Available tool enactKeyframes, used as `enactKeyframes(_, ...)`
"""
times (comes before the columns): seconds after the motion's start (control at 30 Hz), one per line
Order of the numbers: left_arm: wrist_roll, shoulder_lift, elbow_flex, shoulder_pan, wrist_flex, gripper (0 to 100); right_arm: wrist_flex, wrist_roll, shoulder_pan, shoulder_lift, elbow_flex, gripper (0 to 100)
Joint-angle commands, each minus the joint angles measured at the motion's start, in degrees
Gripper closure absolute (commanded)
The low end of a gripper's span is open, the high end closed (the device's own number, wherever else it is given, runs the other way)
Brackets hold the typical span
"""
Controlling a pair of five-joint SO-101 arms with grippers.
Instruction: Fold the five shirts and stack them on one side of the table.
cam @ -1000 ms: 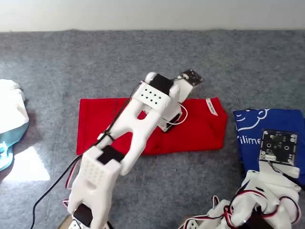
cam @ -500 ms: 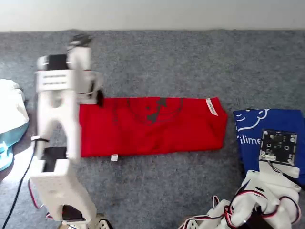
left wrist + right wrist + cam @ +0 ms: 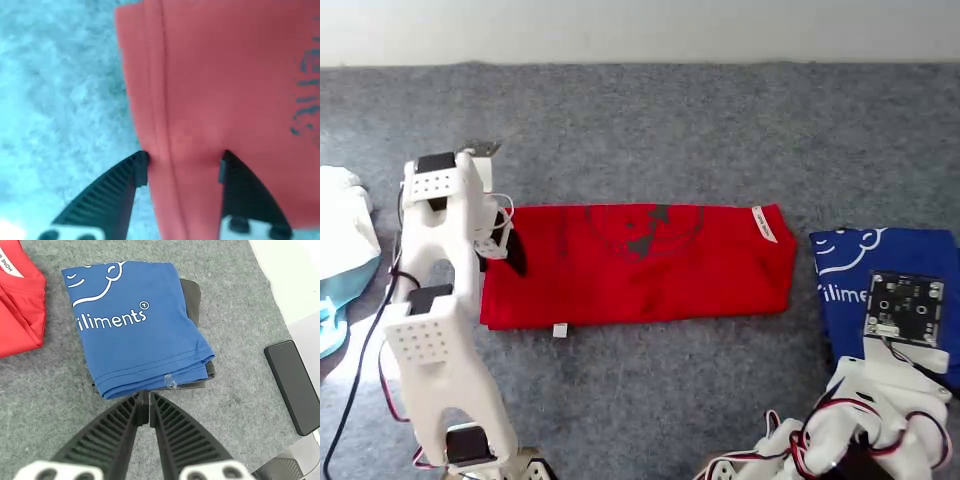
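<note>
Left gripper (image 3: 183, 161) spread wide, right gripper (image 3: 148, 399) closed

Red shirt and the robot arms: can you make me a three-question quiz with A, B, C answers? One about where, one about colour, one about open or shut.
1. The left gripper is: A) on a cup, B) at the red shirt's end, C) on a book.
2. The folded shirt nearest the right gripper is: A) green, B) yellow, C) blue.
3. The right gripper is: A) shut and empty, B) wide open, C) holding a sock.

Answers: B, red cloth sits between its open jaws; C, it shows blue in the right wrist view; A, its jaws meet with nothing between.
</note>
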Motion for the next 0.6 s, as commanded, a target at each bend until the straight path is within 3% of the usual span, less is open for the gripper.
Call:
enactKeyframes(0.0,-0.4,0.9,-4.3,0.1,0.7,76,-0.9,-0.1,0.6,0.0,-0.5,98.4)
enactKeyframes(0.17,3.0,6.9,-8.7,2.8,2.8,77,-1.2,-0.1,0.5,0.0,-0.5,98.4)
enactKeyframes(0.43,3.5,17.4,-23.3,3.4,9.1,99,-1.2,-0.1,0.7,-0.1,-0.6,98.4)
enactKeyframes(0.57,3.7,19.9,-27.6,2.6,10.8,99,-1.2,-0.1,0.7,-0.1,-0.6,98.4)
